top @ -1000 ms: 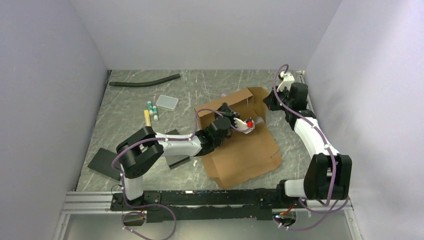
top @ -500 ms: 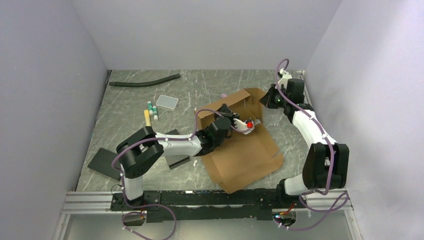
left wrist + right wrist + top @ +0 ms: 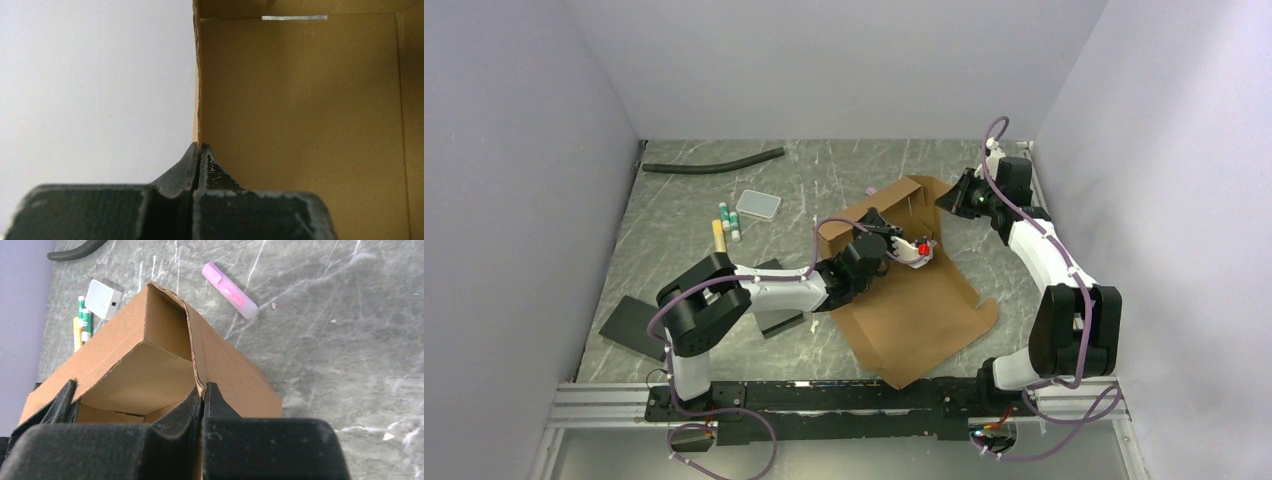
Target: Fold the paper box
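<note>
Cardboard is pinched in both of my tools, so I judge that I am partway through raising the walls of the paper box (image 3: pixel 914 310), with the lid not yet dealt with. Nearer to my bases, my left gripper (image 3: pixel 199 150) has its fingers pressed together on the raw edge of an upright wall. Its wrist view shows the inner face of that wall and a narrow slot cut near the top. Farther off, my right gripper (image 3: pixel 202 392) is likewise clamped tight on the creased edge of a flap at the far corner, where two panels meet in a peak. The next move, as I read it, calls for swinging that corner flap inward along its crease while my left side holds its wall upright. Both arms have to move together so the card bends at the score and does not buckle or tear. The box sits right of centre on the grey marbled table (image 3: pixel 824 170). Its near part is one broad flat panel spread toward me, plain and unprinted, with a small notch at its right edge. Its far part is stood up into a loose, open tray, the corners not yet squared. Just beyond the raised corner lies a pink highlighter (image 3: pixel 230 290), apart from the card.
</note>
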### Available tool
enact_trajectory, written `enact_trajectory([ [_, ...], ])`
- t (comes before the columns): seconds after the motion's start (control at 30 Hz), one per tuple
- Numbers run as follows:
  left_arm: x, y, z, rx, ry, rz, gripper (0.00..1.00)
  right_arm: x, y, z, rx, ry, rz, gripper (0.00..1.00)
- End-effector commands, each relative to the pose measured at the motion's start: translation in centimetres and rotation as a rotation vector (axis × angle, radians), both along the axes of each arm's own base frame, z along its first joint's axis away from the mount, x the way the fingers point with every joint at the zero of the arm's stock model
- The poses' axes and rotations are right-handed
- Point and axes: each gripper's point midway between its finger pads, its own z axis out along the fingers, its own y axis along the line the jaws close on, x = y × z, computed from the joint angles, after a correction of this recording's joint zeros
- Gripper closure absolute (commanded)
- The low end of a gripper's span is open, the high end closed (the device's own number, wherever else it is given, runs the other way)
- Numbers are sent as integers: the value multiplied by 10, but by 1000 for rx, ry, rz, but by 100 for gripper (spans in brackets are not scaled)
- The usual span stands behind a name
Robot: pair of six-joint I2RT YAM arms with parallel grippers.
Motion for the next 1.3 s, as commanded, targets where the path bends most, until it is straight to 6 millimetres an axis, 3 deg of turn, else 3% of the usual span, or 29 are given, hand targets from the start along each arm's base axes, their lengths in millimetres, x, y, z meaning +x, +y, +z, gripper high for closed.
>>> enact_trajectory([
  [0.0, -6, -18, 20, -65, -15, -60, 100, -4, 30, 35, 121, -57, 60, 100],
  [0.2, -7, -17, 24, -82, -11, -54, 100, -15, 38, 35, 184, -43, 70, 100],
  [0.43, -7, -17, 26, -111, 0, -48, 100, -30, 41, 22, 130, -59, 107, 100],
  [0.57, -7, -15, 26, -120, -5, -43, 100, -38, 42, 3, 55, -47, 142, 100],
  [0.7, -8, -13, 27, -123, -9, -41, 100, -36, 30, -13, -37, -74, 126, 100],
  [0.9, -9, -9, 26, -119, -13, -38, 100, -24, 13, 5, -158, -167, 99, 78],
  [1.03, -9, -8, 27, -119, -16, -34, 100, -22, -6, 2, -210, -166, 62, 58],
  [1.13, -10, -6, 28, -114, -19, -35, 100, -28, -20, -4, -235, -146, 107, 45],
  [1.27, -10, -5, 28, -111, -24, -32, 100, -50, -28, -16, -300, -144, 261, 28],
])
